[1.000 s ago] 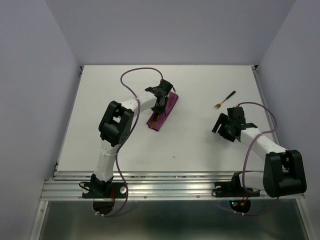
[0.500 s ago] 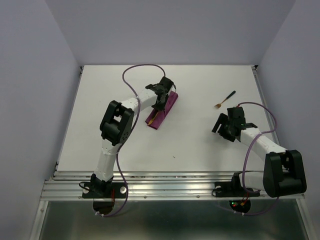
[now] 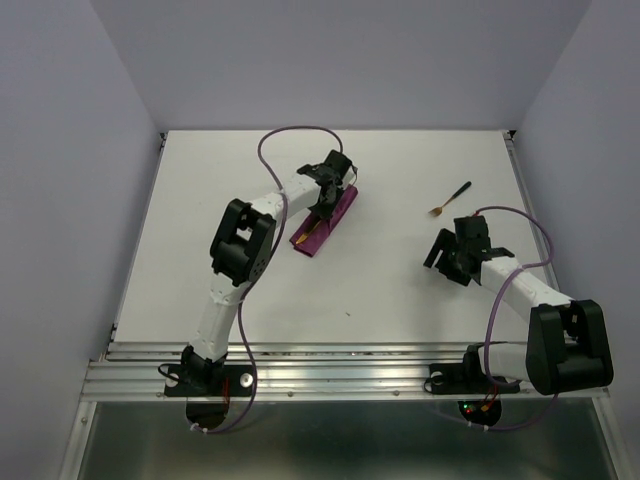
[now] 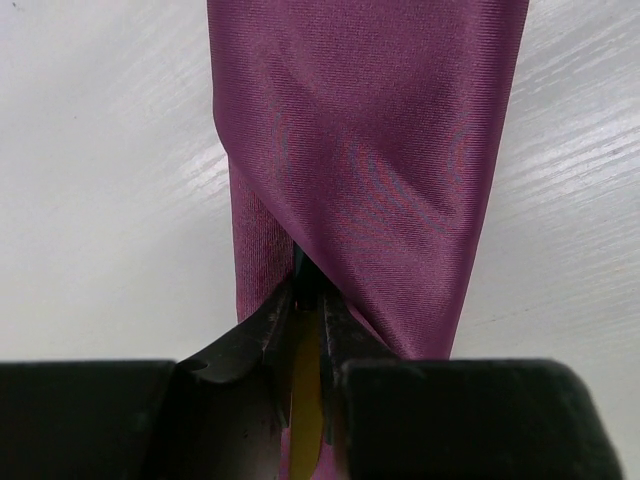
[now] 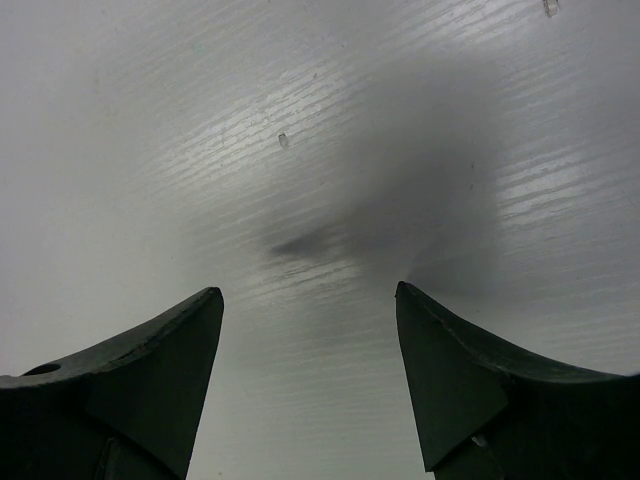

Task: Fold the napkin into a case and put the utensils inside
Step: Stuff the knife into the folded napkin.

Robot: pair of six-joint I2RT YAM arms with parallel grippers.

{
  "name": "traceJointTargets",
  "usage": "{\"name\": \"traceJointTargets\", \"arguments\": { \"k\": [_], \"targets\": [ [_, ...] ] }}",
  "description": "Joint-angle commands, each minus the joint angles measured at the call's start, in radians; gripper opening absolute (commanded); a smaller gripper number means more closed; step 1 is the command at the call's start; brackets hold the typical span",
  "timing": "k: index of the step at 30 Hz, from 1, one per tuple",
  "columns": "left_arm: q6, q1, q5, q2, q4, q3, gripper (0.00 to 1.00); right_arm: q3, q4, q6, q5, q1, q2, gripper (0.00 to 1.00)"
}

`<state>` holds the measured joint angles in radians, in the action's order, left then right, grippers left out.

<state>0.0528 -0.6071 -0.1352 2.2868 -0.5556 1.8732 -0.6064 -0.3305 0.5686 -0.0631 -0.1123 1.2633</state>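
So the left end effector [image 4: 305, 300] is nearly closed, pinching the gold end of a utensil [image 4: 305, 400], tips poked into a fold of the purple case [image 4: 370, 150]. The case lies on the white bench [image 3: 200, 200], left of centre. The right end effector [image 5: 305, 295] hangs wide open with nothing in it, near the other utensil [image 3: 450, 198] lying loose on the bench.
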Motion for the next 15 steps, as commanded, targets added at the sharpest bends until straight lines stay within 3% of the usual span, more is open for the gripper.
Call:
{"name": "traceJointTargets", "arguments": {
  "k": [1, 11, 13, 15],
  "targets": [
    [0.062, 0.0, 0.005, 0.002, -0.023, 0.061, 0.06, 0.002, 0.021, 0.004, -0.006, -0.001, -0.015, 0.75],
    [0.114, 0.0, -0.036, 0.014, -0.02, 0.086, 0.09, 0.0, 0.016, 0.004, -0.001, -0.001, -0.018, 0.75],
    [0.119, 0.0, -0.041, 0.02, -0.02, 0.095, 0.15, 0.002, 0.016, 0.005, -0.003, -0.001, -0.019, 0.75],
    [0.122, 0.0, -0.046, 0.022, -0.023, 0.106, 0.27, 0.002, 0.013, 0.004, -0.003, -0.001, -0.018, 0.75]
  ]
}}
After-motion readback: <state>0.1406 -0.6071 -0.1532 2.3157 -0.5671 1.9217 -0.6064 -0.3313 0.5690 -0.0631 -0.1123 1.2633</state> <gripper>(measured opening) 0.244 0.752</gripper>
